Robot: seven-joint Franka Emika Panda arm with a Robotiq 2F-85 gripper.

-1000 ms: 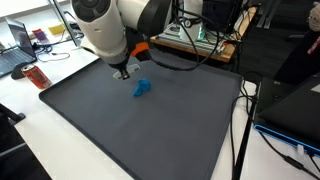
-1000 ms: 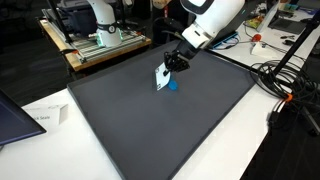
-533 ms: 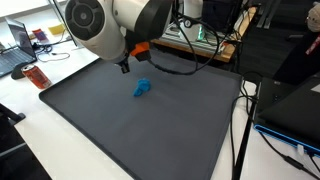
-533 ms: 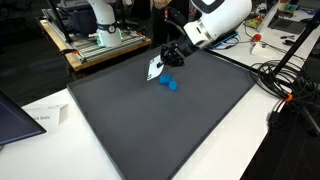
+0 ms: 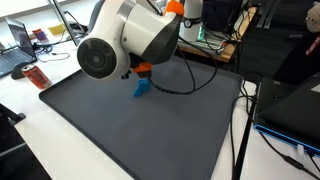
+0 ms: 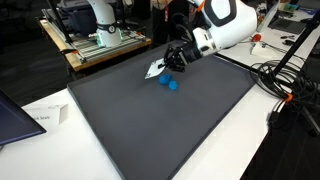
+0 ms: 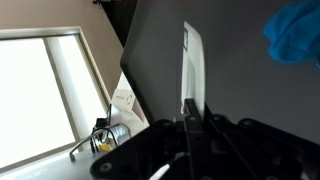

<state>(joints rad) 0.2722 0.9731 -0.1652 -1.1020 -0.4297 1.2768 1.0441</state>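
**Gripper clamped on a thin white piece, beside a blue object on the dark mat**

The gripper [image 6: 163, 68] is closed down narrow on a thin white piece [image 6: 153, 72]. It holds the piece near the far edge of the dark mat [image 6: 150, 125]. In the wrist view the fingers meet on the near end of the white piece [image 7: 191, 60], which runs straight away from them as a narrow strip seen edge-on. What the piece is cannot be made out.

A small blue object [image 6: 172, 84] lies on the mat just beside the gripper, apart from the white piece. It also shows in the wrist view [image 7: 295, 32], blurred and cut off by the frame's corner.

In an exterior view, the arm's large round joint [image 5: 100, 57] covers the gripper and the white piece. Nearly all of the blue object [image 5: 141, 89] shows below it.

Most of the mat lies open on the near side of the gripper. Beyond the far edge stands a metal-framed device [image 6: 100, 40]. To one side of the mat, a bundle of cables [image 6: 285, 85] lies on the white table [image 6: 50, 150]. At the opposite corner are a laptop [image 6: 10, 112] and a paper slip [image 6: 45, 117]. A red item [image 5: 37, 77] sits just off the mat's corner in an exterior view.
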